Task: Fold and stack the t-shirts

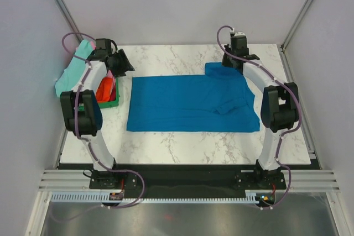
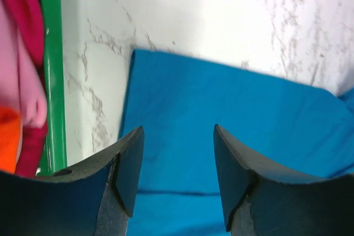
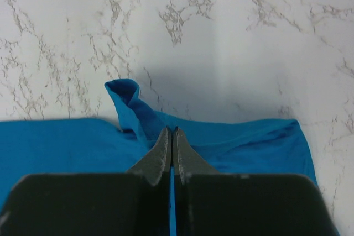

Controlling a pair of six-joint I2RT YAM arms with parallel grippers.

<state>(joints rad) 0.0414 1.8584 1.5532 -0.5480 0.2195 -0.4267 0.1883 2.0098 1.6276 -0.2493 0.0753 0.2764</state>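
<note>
Bolted at 6 o'clock in the overhead view, the two arm bases (image 1: 105, 178) stand closest, and both arms reach away across the marble table (image 1: 182, 145). At the table's centre the blue t-shirt (image 1: 188, 103) lies spread flat as a broad rectangle, with one sleeve seemingly turned in over the body towards 3 o'clock. At 9 o'clock of it, just beside its left edge, sits the green basket (image 1: 116, 99). A mint-green shirt (image 1: 74, 67) hangs over the basket's far side, and an orange-red shirt (image 1: 105, 89), a pink shirt (image 2: 25, 81) and a magenta shirt (image 2: 30, 4) are bunched inside it.

The right gripper (image 3: 171, 131) is at 1 o'clock of the blue t-shirt, fingers clenched on its far edge; a sliver of blue shows between them and the cloth puckers up beside the tips. The left gripper (image 2: 178, 136) hovers over the 11 o'clock corner with its fingers (image 2: 130, 158) spread apart and nothing between them.

By the look of it the task is at an early stage: one shirt is laid out and only partly folded, no folded stack is visible anywhere, and four shirts remain in or on the basket
</note>
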